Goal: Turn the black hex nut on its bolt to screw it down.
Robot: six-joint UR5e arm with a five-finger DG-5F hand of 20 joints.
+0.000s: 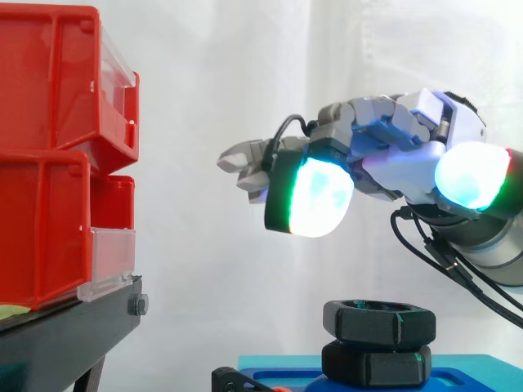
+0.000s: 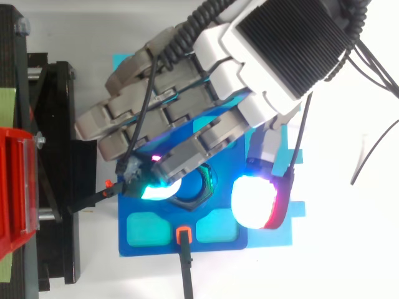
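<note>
A black hex nut [image 1: 378, 321] sits on its bolt above a second black hex piece [image 1: 377, 364], both standing on a blue base plate [image 1: 466, 369]. My hand [image 1: 392, 151] hovers well above the nut, apart from it, with its fingers reaching left and only loosely bent. One glowing fingertip pad [image 1: 315, 196] hangs over the nut's left side and another pad [image 1: 474, 175] over its right. From above, the hand [image 2: 206, 99] covers most of the plate [image 2: 140, 243]; part of the nut [image 2: 198, 192] shows between a cyan pad [image 2: 159, 187] and a white pad [image 2: 255, 199]. It holds nothing.
Red bins [image 1: 57, 155] are stacked on a black stand [image 1: 73, 327] at the left, close to the plate. A black clamp with an orange tip [image 2: 182, 235] sits at the plate's front edge. Thin dark wires lie on the white table [image 2: 349, 249] to the right.
</note>
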